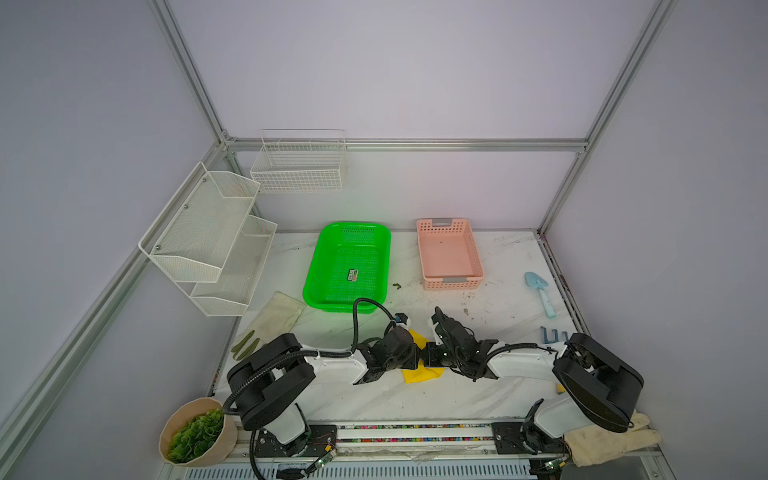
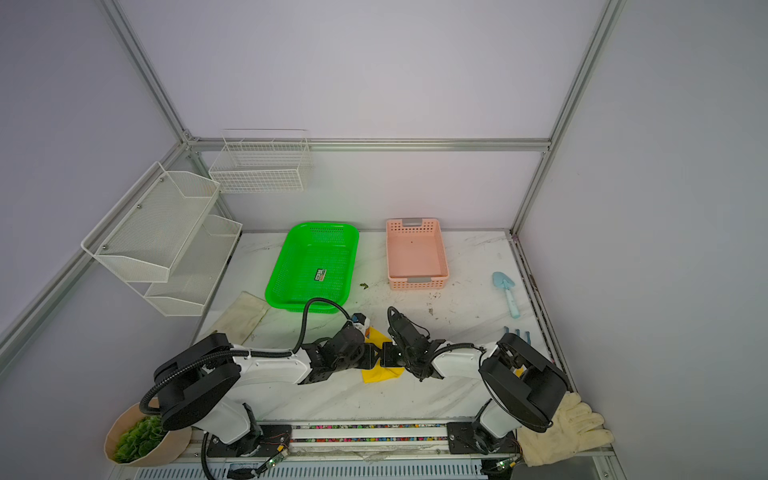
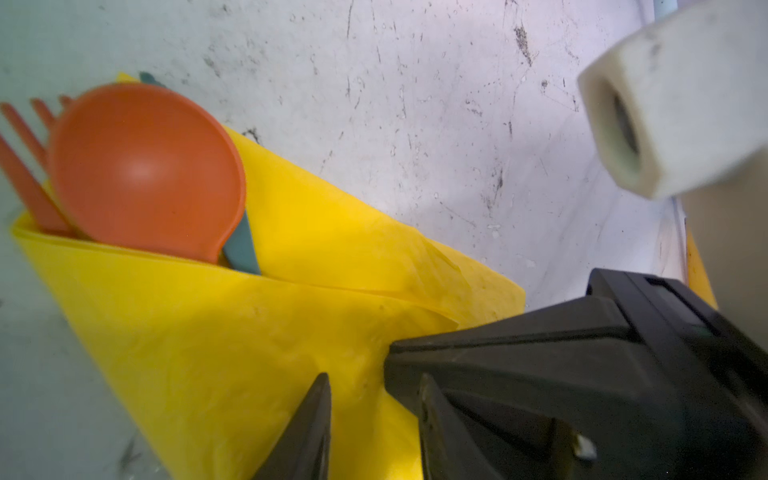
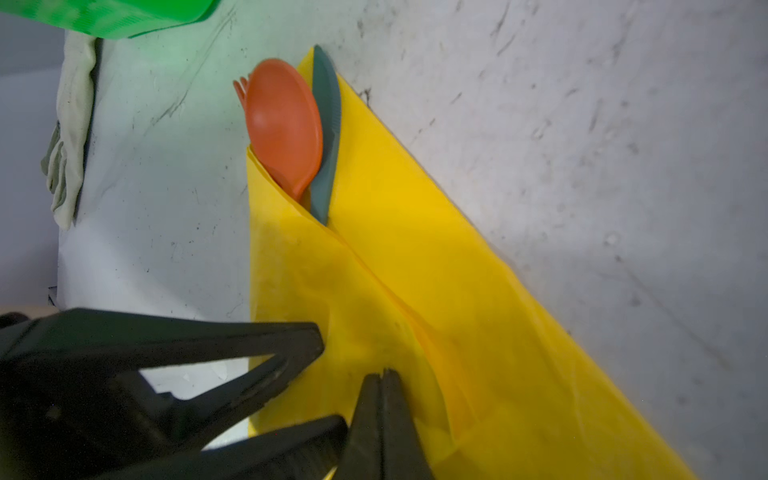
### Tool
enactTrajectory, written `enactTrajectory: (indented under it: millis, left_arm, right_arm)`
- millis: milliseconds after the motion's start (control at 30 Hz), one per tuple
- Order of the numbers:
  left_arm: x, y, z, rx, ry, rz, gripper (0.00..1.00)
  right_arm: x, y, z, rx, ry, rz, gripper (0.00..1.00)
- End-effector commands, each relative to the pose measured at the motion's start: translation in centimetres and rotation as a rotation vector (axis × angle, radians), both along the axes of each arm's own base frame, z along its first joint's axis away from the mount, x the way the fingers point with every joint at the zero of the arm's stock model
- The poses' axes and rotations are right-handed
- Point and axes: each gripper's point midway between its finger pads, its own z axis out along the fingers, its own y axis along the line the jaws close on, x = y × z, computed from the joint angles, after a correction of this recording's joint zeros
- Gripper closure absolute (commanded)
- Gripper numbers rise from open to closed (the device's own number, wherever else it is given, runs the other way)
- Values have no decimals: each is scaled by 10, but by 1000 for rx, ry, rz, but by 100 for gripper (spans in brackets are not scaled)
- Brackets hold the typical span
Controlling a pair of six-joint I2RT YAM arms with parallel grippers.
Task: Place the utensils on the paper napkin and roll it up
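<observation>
- Placing looks done: the orange spoon point(image 4: 284, 129), orange fork point(image 4: 240, 87) and teal knife point(image 4: 328, 133) lie on the yellow paper napkin point(image 4: 415, 270), handles under a folded flap.
- Rolling looks barely begun; the napkin's other half lies flat on the table point(image 4: 582, 124).
- The left gripper point(image 4: 328, 380) gapes astride the fold; the right gripper point(image 4: 382, 376) is clenched, tip on the paper.

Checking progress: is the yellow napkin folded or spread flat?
Folded: a flap of the paper napkin covers the utensils up to their heads.
</observation>
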Motion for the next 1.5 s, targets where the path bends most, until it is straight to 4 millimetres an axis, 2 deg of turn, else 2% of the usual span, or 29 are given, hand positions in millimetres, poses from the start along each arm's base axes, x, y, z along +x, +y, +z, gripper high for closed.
enactTrajectory:
  millis: [0,200,333,400,567,633,700,800,967,1067,1467]
  left_arm:
    - [-7,9,-17,28,45,19,66]
    - [-12,13,-32,42,78,28,67]
    - [-14,15,-41,52,94,31,68]
    - [-14,17,-47,66,102,33,68]
    - [-16,19,-59,88,120,36,69]
    - [-16,19,-61,93,124,34,69]
    - [-15,17,-61,91,123,32,69]
    - [-14,16,-62,97,121,28,69]
    - [-14,20,-66,133,122,27,70]
    - [-14,25,-68,160,118,33,71]
    - [-14,24,-66,194,101,17,71]
  right_arm:
    - [-25,-36,-39,-158,119,-18,100]
    - [-24,-35,-36,-146,114,-18,100]
    - [-22,-32,-25,-119,107,-23,100]
    - [-20,-27,-12,-89,86,-14,100]
    - [-12,-27,36,-34,15,-44,93]
    - [-14,-30,50,-20,1,-49,93]
    - [-18,-34,59,-5,-8,-50,98]
    - [-28,-39,57,-1,7,-37,100]
    - [-42,-42,31,-3,66,-11,100]
    - [-47,-36,17,18,102,14,100]
    - [-39,-32,-2,-26,109,21,100]
